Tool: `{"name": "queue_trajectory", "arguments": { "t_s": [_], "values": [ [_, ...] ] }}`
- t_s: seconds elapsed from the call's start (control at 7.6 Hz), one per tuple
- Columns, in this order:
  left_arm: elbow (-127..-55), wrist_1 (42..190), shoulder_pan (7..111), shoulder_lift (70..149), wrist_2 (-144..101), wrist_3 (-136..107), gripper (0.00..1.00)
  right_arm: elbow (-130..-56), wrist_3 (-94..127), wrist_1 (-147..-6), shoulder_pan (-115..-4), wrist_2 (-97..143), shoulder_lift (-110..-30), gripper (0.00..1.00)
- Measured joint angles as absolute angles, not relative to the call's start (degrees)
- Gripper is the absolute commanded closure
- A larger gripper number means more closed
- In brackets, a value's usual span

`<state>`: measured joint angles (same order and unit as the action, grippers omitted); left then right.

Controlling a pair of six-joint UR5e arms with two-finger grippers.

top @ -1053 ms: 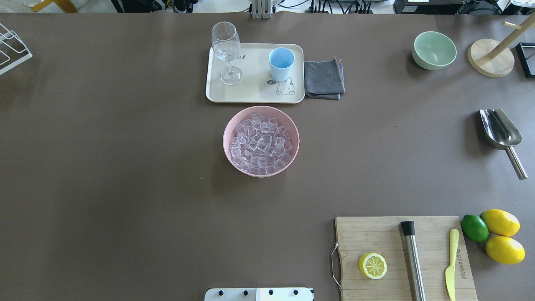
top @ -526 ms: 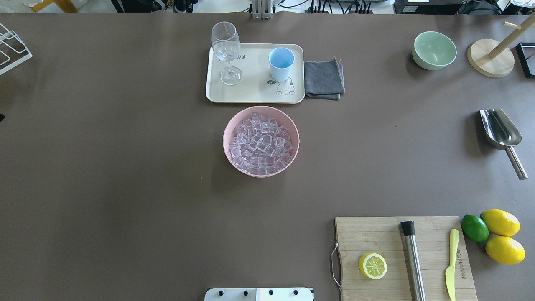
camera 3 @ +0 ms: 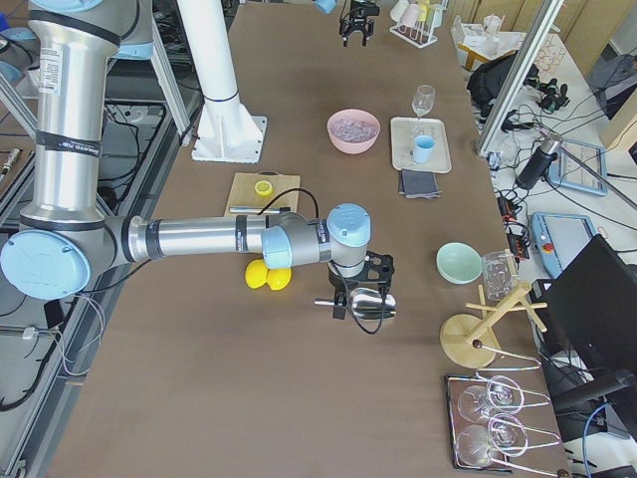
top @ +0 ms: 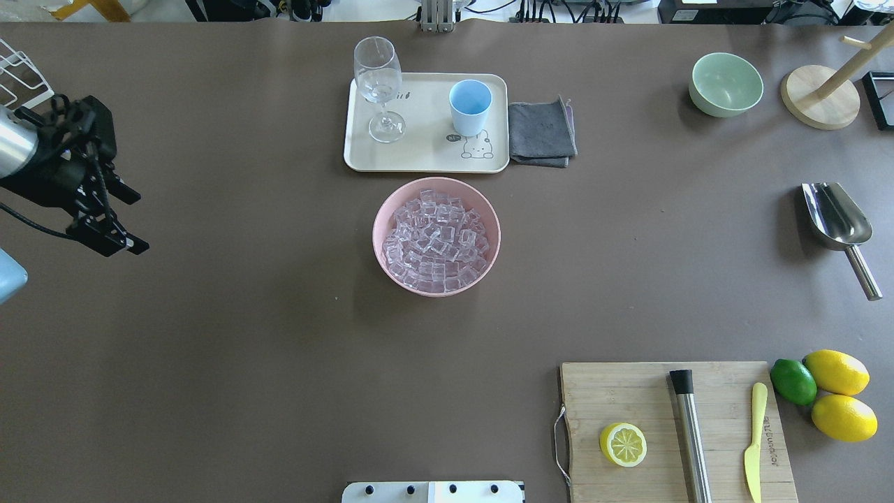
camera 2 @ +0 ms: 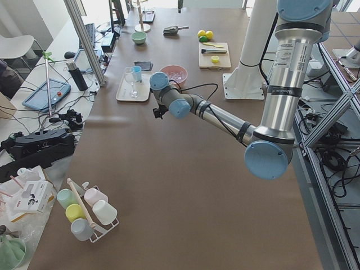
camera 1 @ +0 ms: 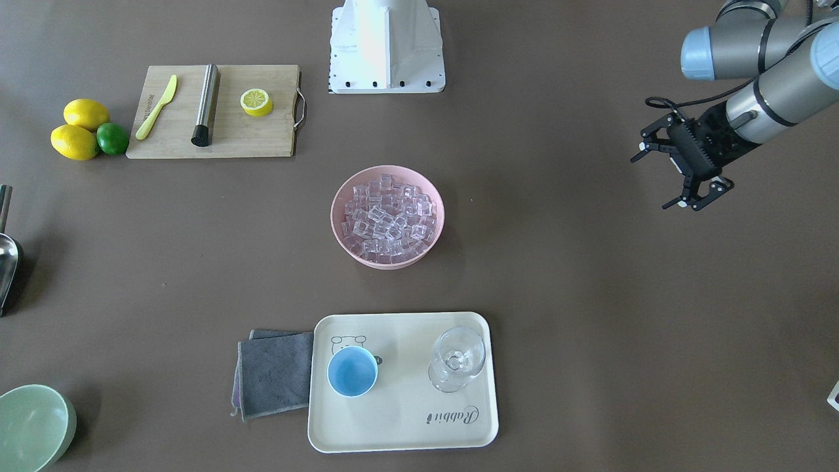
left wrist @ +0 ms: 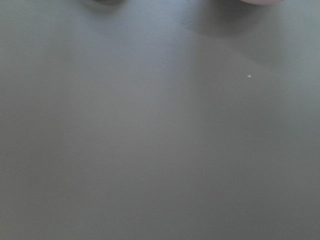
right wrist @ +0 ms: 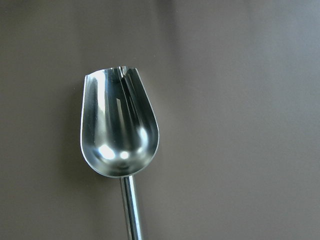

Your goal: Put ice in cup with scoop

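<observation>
The ice (top: 436,237) fills a pink bowl (top: 377,230) at the table's middle. The light-blue cup (top: 470,105) stands upright on a cream tray (top: 419,157) just beyond the bowl. It also shows in the front-facing view (camera 1: 352,371). The steel scoop (top: 834,216) lies on the table at the far right and fills the right wrist view (right wrist: 120,130). My left gripper (top: 143,223) is open and empty over bare table at the far left. My right gripper (camera 3: 358,294) hangs over the scoop, open and empty.
A stemmed glass (top: 378,87) stands on the tray and a grey cloth (top: 541,133) lies beside it. A green bowl (top: 725,84) and a wooden stand (top: 821,98) are at the back right. A cutting board (top: 628,398) with a steel cylinder, knife and lemon half is front right.
My left arm has come into the overhead view from the left edge, gripper open. The objects on the table have not moved.
</observation>
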<state>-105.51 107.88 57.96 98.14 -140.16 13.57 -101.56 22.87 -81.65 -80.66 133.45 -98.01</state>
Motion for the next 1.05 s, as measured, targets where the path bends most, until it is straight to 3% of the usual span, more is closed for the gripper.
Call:
{"name": "queue_trajectory", "arguments": {
  "t_s": [0.53, 1.05],
  "values": [
    [-103.7, 115.9, 45.9, 100.3, -132.5, 13.7, 0.01, -99.2, 43.6, -59.4, -69.8, 127.4, -102.7, 0.00],
    [-99.1, 121.8, 40.5, 107.1, -127.4, 13.9, 0.01, -92.0, 46.9, -43.1, -64.2, 122.2, -104.1, 0.00]
  ]
}}
